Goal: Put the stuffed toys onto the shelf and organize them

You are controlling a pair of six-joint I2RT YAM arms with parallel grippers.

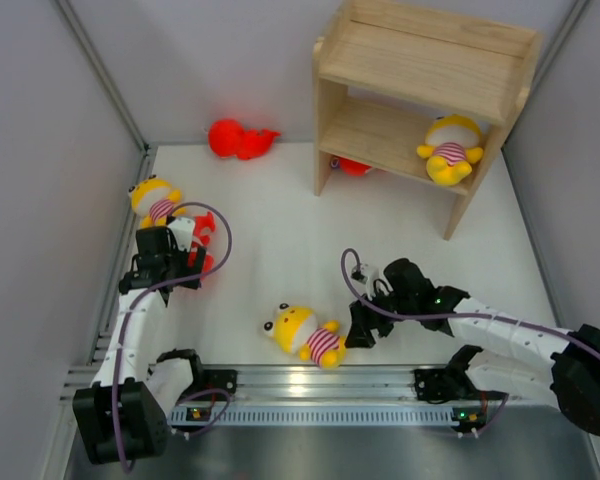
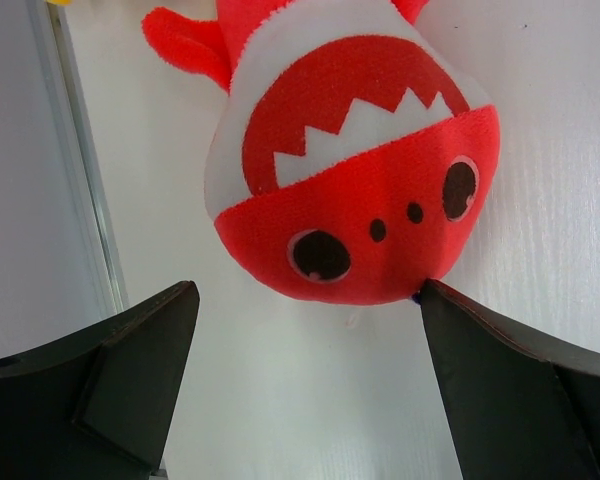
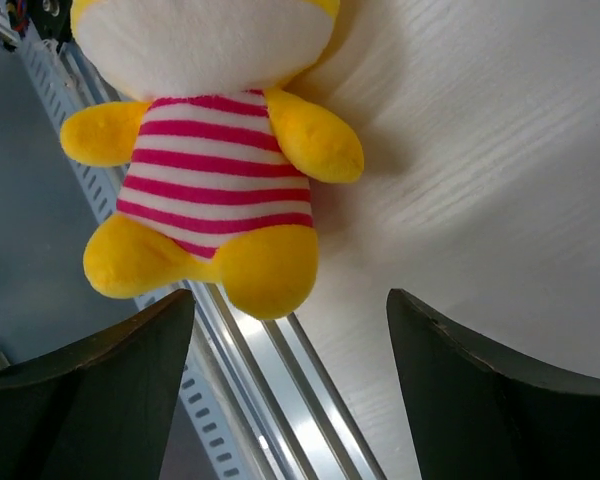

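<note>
The wooden shelf stands at the back right, with one yellow striped toy on its lower board and a red shark on the table beneath it. My left gripper is open over the snout of a red shark lying mouth-up. Its right fingertip touches the shark's cheek. My right gripper is open just short of the feet of a yellow striped toy lying at the table's front edge. In the top view another yellow toy lies beside the left gripper.
A further red shark lies against the back wall. The grey side wall stands close to the left arm. A metal rail runs along the front edge, right under the front yellow toy and the right gripper.
</note>
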